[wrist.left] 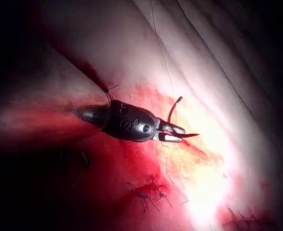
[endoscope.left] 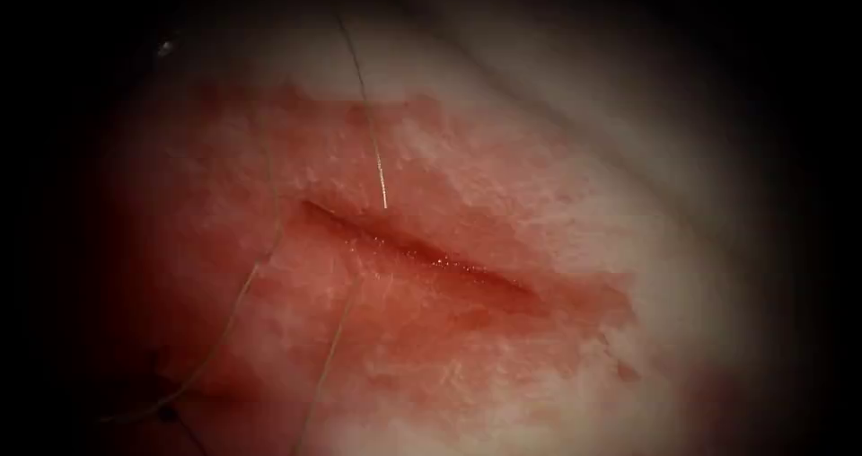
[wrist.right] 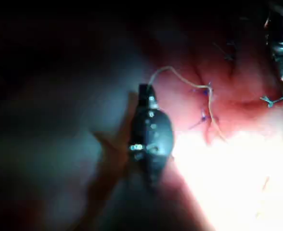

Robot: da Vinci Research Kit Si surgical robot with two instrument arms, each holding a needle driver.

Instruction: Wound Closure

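The tissue (endoscope.left: 503, 196) carries a slanting cut (endoscope.left: 422, 254) wet with red fluid. Pale thread (endoscope.left: 370, 124) runs down from the far side and ends just above the cut's left end. Two more thread strands (endoscope.left: 235, 308) trail over the tissue left of the cut. My left tool (wrist.left: 173, 134) is shut on the curved needle (wrist.left: 174, 108) near one end, and the needle's arc rises from the jaws above the tissue. Whether its point touches the tissue I cannot tell. My right tool (wrist.right: 144, 91) is shut on the thread (wrist.right: 180, 76), which arcs from its tip to the tissue.
Blue-knotted stitches (wrist.left: 151, 196) lie in the tissue near the left tool, and the stitches (wrist.right: 206, 103) also sit beside the right tool's thread. The other arm's tool (wrist.right: 278, 43) is at the edge of the right wrist view. Red fluid (endoscope.left: 575, 294) stains the tissue around the cut.
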